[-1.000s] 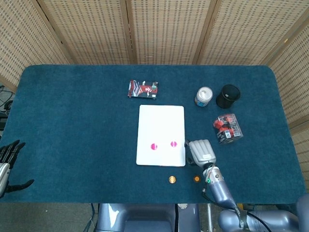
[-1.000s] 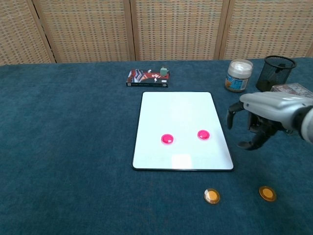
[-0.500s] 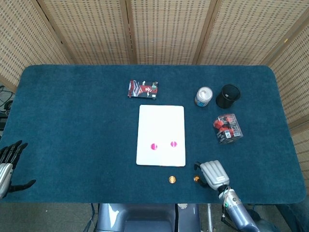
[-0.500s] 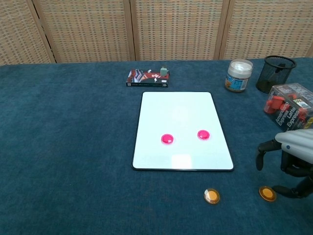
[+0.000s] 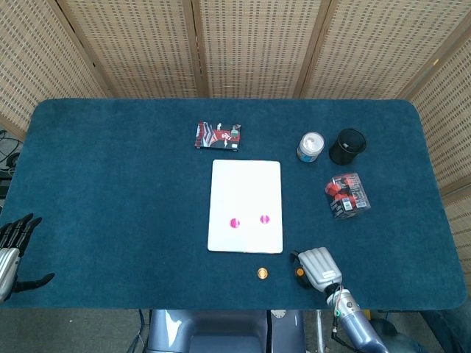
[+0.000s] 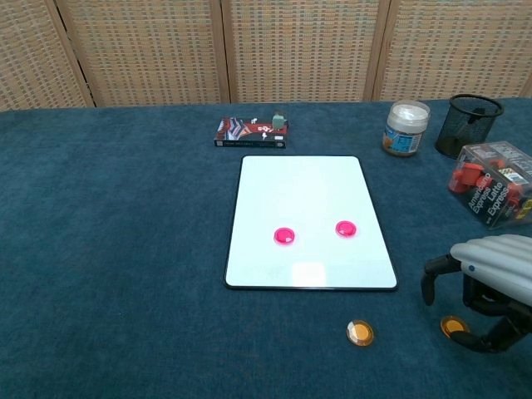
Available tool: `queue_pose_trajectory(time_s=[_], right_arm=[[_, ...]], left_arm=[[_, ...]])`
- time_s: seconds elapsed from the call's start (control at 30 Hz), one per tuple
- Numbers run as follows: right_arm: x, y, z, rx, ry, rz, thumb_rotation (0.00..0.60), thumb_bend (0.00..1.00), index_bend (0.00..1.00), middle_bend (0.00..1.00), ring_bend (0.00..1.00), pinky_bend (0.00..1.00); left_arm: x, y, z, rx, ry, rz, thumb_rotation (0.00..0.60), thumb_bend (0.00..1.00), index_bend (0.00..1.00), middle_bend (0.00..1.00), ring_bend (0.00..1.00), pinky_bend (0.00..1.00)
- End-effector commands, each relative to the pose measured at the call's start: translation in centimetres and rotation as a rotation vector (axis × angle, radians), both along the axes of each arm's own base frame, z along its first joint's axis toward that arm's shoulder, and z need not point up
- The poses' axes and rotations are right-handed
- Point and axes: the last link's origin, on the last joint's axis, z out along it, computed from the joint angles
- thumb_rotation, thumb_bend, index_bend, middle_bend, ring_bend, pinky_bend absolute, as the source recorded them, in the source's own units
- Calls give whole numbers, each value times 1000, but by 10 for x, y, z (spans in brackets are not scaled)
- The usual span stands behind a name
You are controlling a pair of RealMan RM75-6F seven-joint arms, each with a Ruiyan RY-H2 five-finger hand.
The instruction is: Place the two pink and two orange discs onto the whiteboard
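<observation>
1. On the whiteboard (image 6: 303, 187): two pink discs (image 6: 284, 236) (image 6: 346, 229).
2. Below the whiteboard, on the tabletop (image 6: 125, 249): two orange discs (image 6: 360, 333) (image 6: 453, 326); right hand (image 6: 492, 287), fingers spread, arches over one.
3. Far left of the whiteboard: left hand (image 5: 11, 254), spread, empty.

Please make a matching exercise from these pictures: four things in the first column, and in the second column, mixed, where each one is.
Column 1:
1. pink discs
2. orange disc
3. black mesh cup
4. right hand

Column 2:
A. beside the white jar
B. over the other orange disc
C. on the whiteboard
D. alone on the cloth, near the whiteboard's front edge

Pairs: 1-C, 2-D, 3-A, 4-B
</observation>
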Motion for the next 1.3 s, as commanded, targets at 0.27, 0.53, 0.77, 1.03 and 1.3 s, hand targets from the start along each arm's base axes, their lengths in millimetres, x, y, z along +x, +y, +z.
queue_pose_trajectory(time_s=[0.27,0.53,0.77,1.03,1.3], right_arm=[[-5,1,-3,9,13,-6,600,363,399,983,1000,1000],[-9,2,-5,17,23,-10,600,363,399,983,1000,1000],[-14,2,-4,16,27,-17,600,363,411,983,1000,1000],[-18,3,-4,13,4,-25,600,363,527,983,1000,1000],[-16,3,-6,9,-26,-20,600,363,542,984,1000,1000]], left_arm=[[0,0,-1,0,1,-1,600,0,0,0,0,0],[0,0,-1,0,4,2,600,0,0,0,0,0],[0,1,-1,1,3,4,600,0,0,0,0,0],[0,1,-3,-2,7,4,600,0,0,0,0,0],[0,1,-3,-3,7,4,600,0,0,0,0,0]])
